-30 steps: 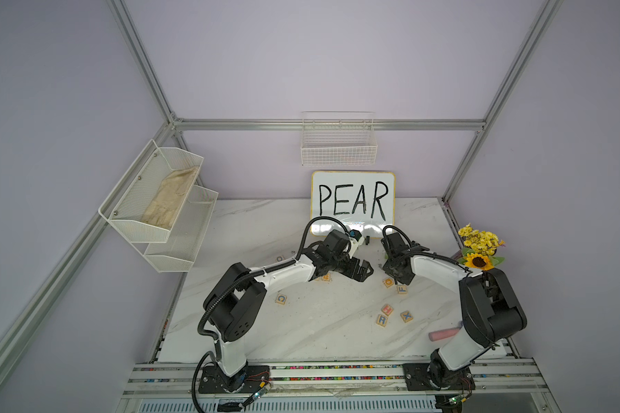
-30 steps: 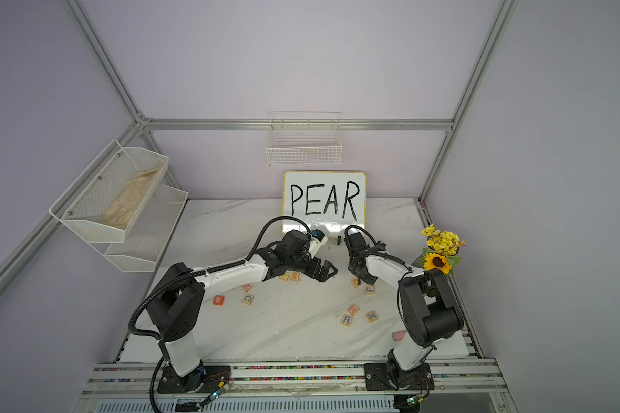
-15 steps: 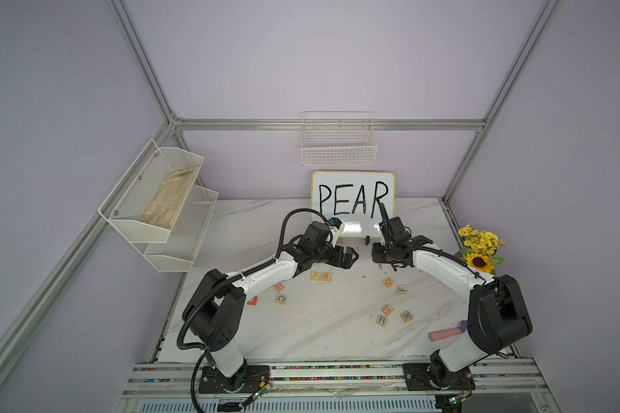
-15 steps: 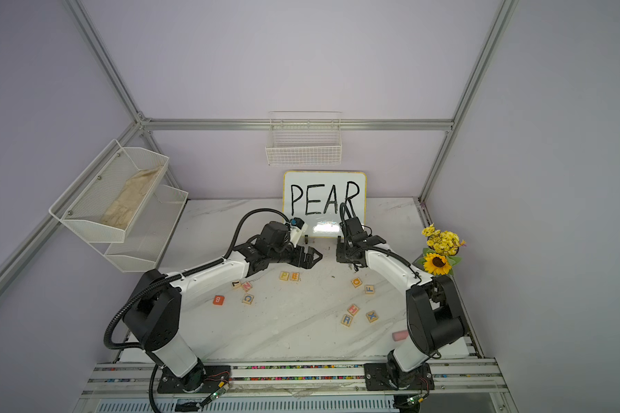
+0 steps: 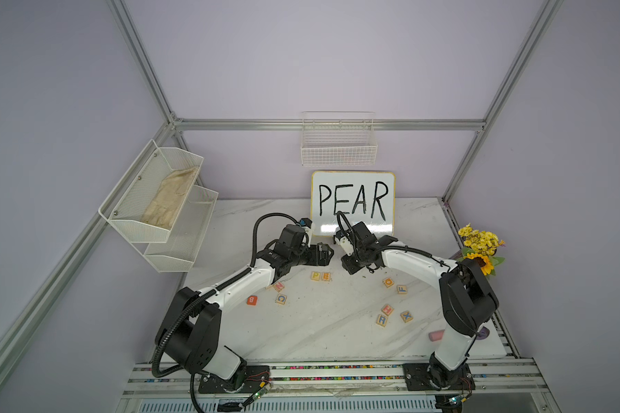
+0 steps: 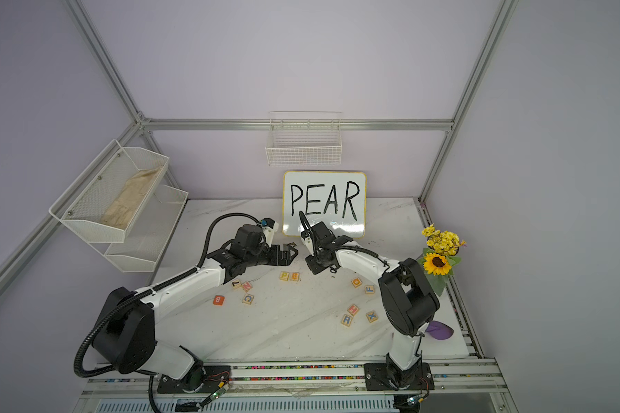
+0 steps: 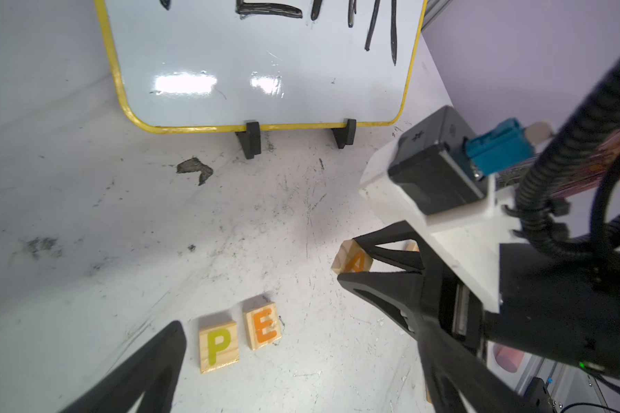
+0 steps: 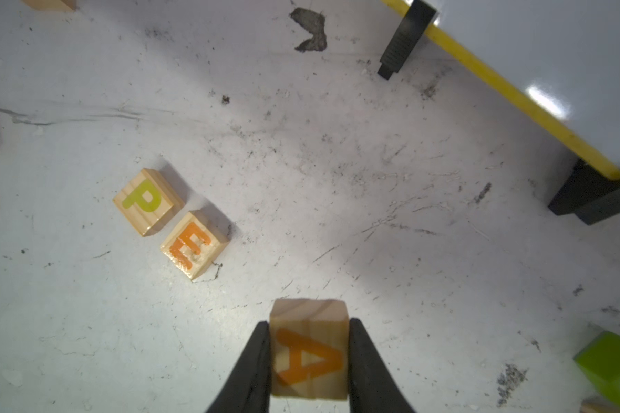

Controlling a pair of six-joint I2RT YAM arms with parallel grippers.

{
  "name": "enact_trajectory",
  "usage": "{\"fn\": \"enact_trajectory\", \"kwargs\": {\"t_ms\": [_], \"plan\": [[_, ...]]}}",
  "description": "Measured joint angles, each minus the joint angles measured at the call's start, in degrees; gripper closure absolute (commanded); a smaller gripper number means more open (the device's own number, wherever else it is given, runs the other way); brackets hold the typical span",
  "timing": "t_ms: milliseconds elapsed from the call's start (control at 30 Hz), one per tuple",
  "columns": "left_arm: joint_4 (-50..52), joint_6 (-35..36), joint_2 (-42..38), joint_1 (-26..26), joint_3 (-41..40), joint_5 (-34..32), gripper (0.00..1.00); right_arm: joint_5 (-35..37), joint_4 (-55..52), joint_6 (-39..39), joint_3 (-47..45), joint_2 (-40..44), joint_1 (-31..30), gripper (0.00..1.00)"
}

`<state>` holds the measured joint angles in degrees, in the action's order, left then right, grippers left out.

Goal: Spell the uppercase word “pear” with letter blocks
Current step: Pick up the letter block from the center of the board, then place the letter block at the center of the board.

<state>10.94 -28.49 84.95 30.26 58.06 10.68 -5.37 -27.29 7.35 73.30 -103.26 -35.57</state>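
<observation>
Two black fingers (image 8: pixel 258 357) of the right gripper (image 8: pixel 310 323) are pinching the A block (image 8: pixel 308 361) by its opposite sides, with its orange capital facing the wrist camera. Both top views are hiding this grip: there the right gripper is pointing down at the table (image 5: pixel 319 332) and the block is not showing. The left wrist view is catching it from the side, between the dark fingertips. There it is sitting apart from the E block (image 7: pixel 264 327), on the side away from the P block (image 7: pixel 218 345). It is not touching the table.

The P block, lettered yellow-green, and the E block, lettered orange-red, are lying flat just beside each other, reading in order. The left gripper (image 6: pixel 290 251) is hanging near the right one with its jaws spread, gripping nothing.

The R block (image 5: pixel 381 319), lettered blue, is lying well apart from the pair, nearer the right arm's base, next to the H block (image 5: pixel 387 309) and the X block (image 5: pixel 406 316). Further out, the F block (image 5: pixel 402 289), the C block (image 5: pixel 281 299), the N block (image 5: pixel 279 286) and the solid orange B cube (image 5: pixel 252 300) are lying loose. Only the right wrist view is showing a green cube (image 8: pixel 612 368), its letter cut off. At the back the whiteboard (image 5: pixel 353 178) is standing with "PEAR" handwritten in black.
</observation>
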Motion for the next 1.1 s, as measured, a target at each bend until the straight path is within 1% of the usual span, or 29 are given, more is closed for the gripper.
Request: {"fn": "enact_trajectory", "kwargs": {"t_ms": [133,167,200,267,467,667,800,933,1100], "plan": [[0.68,-0.46,-3.17,-1.05,-1.97,-1.55,0.00,-1.09,-2.19,3.98,2.34,-2.10,-0.13,0.71],[0.87,-0.50,-4.00,-1.33,-2.40,-1.92,0.00,-1.40,-2.67,5.01,2.99,-2.60,-0.24,0.72],[1.09,-0.55,-4.66,-1.42,-2.67,-2.16,0.00,-1.66,-3.13,6.12,3.65,-3.17,-0.37,0.75],[1.27,-0.68,-5.57,-1.68,-2.80,-2.47,0.00,-2.40,-3.78,8.31,4.39,-4.07,-0.63,0.76],[0.83,-1.03,-7.89,-2.03,-5.14,-3.80,0.00,-4.17,-5.75,14.34,4.57,-5.20,-1.70,0.76],[0.72,-1.05,-8.48,-2.29,-6.23,-4.50,0.00,-3.04,-5.70,19.15,4.59,-5.53,-3.48,0.76],[0.72,-1.09,-8.98,-2.49,-6.45,-4.61,0.00,-1.73,-5.84,22.14,4.87,-7.80,-4.31,0.76],[0.63,-1.99,-10.25,-2.51,-7.54,-5.07,0.00,-1.46,-5.86,24.06,4.92,-10.08,-4.46,0.76],[1.09,-3.02,-11.69,-2.62,-8.87,-6.25,0.00,-1.44,-5.31,25.75,4.94,-10.16,-4.46,0.76]]}}
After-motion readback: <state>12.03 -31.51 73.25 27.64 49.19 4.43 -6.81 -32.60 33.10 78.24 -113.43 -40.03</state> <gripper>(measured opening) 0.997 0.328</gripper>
